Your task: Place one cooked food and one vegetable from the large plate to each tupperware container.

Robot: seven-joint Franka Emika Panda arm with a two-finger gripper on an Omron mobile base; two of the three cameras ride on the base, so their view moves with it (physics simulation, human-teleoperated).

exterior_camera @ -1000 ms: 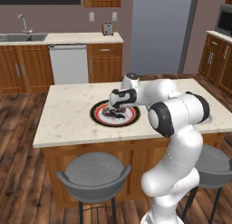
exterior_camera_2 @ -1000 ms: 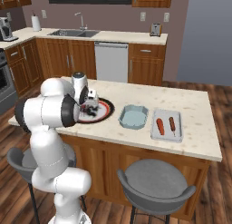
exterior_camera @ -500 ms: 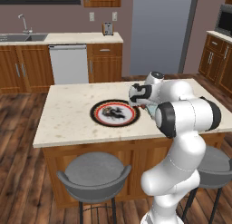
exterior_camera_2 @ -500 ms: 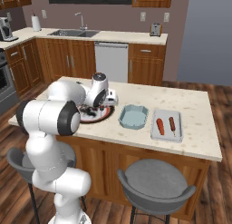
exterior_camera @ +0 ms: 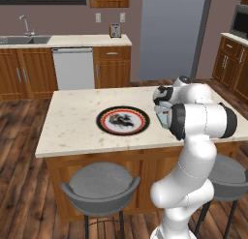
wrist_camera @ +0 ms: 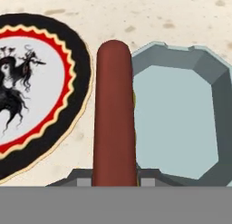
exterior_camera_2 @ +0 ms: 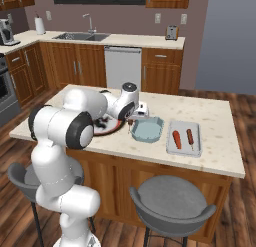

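My gripper [wrist_camera: 114, 180] is shut on a dark red-brown sausage [wrist_camera: 114, 109], which sticks out past the fingers over the gap between plate and tub. The large plate [wrist_camera: 41, 141] with black rim, red ring and dark markings lies to the left in the hand view. To the right is a pale blue tupperware container [wrist_camera: 181, 119] with nothing in it. In the right base view the gripper [exterior_camera_2: 131, 122] hovers at that container's [exterior_camera_2: 148, 129] left edge, beside the plate [exterior_camera_2: 106, 127]. A second container [exterior_camera_2: 184, 137] holds an orange-red piece and a thin brown piece. The plate [exterior_camera: 122, 120] shows no food on it.
Everything stands on a speckled stone island [exterior_camera_2: 220, 151]. Grey stools stand at its front edge [exterior_camera: 99, 182] [exterior_camera_2: 172, 198]. My white arm [exterior_camera: 201, 119] covers most of the containers in the left base view. Kitchen cabinets and a sink run along the back wall.
The hand has swung right from over the plate to the nearer container's edge, carrying the sausage with it. The plate and both containers have stayed put.
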